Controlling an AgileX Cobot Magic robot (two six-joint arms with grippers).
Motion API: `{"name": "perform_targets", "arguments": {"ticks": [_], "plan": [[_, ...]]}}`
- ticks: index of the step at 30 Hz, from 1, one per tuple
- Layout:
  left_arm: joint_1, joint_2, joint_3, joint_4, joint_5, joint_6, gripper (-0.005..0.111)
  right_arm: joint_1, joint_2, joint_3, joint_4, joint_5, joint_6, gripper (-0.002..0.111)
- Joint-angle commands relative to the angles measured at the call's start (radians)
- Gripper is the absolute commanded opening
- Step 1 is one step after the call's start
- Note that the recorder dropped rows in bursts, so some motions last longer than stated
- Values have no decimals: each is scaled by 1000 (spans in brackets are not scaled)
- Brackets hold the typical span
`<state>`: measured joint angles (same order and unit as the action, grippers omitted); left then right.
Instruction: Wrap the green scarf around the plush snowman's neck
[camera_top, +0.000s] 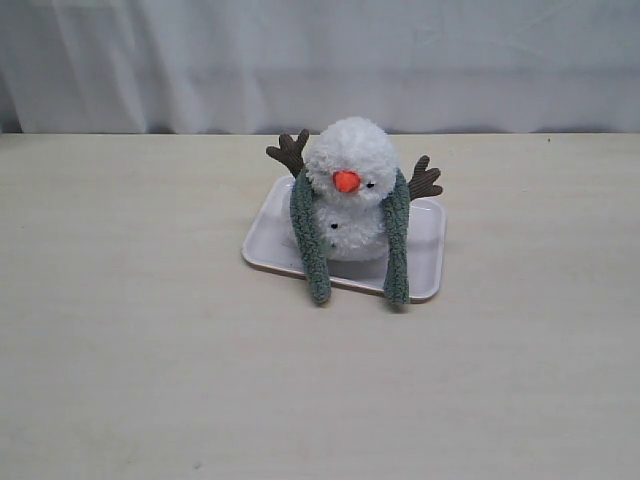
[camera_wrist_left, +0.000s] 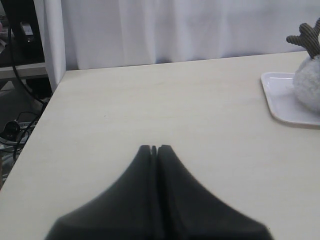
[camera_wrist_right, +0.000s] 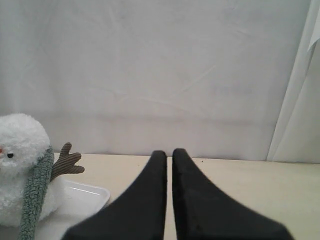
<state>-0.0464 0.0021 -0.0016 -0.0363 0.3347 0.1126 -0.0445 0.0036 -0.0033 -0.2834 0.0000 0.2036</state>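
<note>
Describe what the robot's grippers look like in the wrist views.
The left gripper and the right gripper each show two matte black fingers, broad at the base and tapering to narrow tips. No markings or cables show on them.

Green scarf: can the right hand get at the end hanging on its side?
Probably yes. That end of the green scarf hangs down the snowman's front over the tray rim, with only open table on that side. The right hand is shut and must open first.

Scarf (camera_top: 311, 245) drapes snowman (camera_top: 352, 155), on tray (camera_top: 428, 235).
</note>
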Motion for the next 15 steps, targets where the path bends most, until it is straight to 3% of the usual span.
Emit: {"name": "perform_targets", "arguments": {"ticks": [1, 15], "plan": [[1, -2, 2, -3, -11, -2, 0, -1, -4, 3, 101, 21, -110, 4], [1, -2, 2, -3, -11, -2, 0, -1, -4, 3, 321, 109, -337, 4]]}}
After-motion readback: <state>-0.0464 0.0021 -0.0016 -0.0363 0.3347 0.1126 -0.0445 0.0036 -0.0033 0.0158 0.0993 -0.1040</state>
